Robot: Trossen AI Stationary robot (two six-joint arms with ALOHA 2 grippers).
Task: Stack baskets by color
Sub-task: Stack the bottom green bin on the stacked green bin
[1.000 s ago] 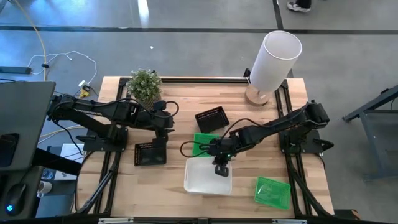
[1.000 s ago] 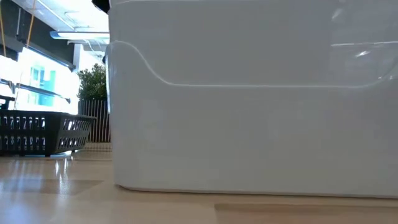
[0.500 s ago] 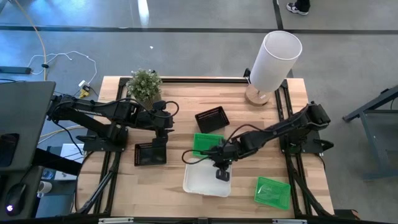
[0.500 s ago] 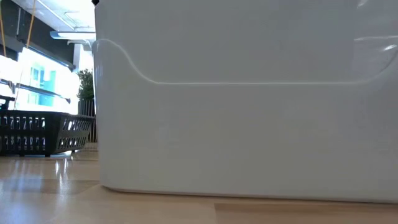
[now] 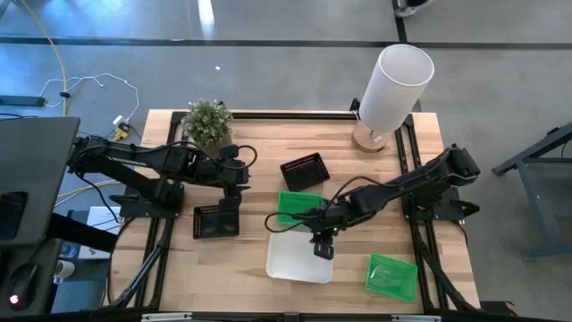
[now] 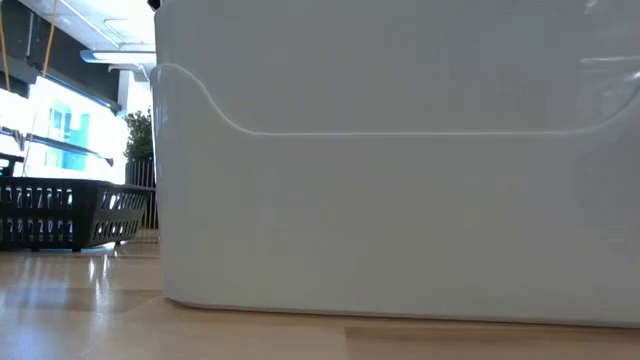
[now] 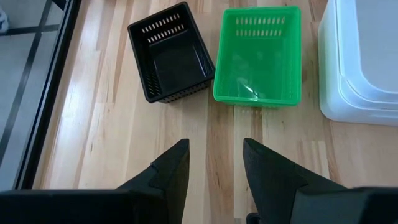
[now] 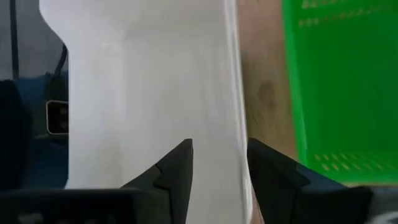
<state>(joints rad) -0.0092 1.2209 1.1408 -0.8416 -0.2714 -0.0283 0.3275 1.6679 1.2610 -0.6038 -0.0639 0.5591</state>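
White baskets (image 5: 298, 257) sit nested near the table's front middle; two rims show in the left wrist view (image 7: 360, 68), and their wall fills the low view (image 6: 400, 200). My right gripper (image 5: 323, 247) is open over their right rim (image 8: 239, 124), which runs between its fingers. A green basket (image 5: 297, 206) rests just behind them, and another (image 5: 391, 275) lies at the front right. One black basket (image 5: 304, 170) stands mid-table and a second (image 5: 216, 221) at the left. My left gripper (image 5: 230, 195) hangs part open above bare wood, behind and right of that second one. My right gripper points slanting down with one finger (image 8: 180, 168) inside the white basket and the other (image 8: 270, 174) outside its right rim. Whether either finger touches the rim, I cannot tell. The basket rests flat on the table.
A tall white cylinder (image 5: 393, 85) stands at the far right corner and a small potted plant (image 5: 207, 121) at the far left. Bare wood lies at the front left (image 5: 223, 268) and between the white and green baskets at the front.
The white baskets have slid a little toward the table's front edge and turned slightly on the table. My right gripper has shifted slightly along with them, staying over their right rim.
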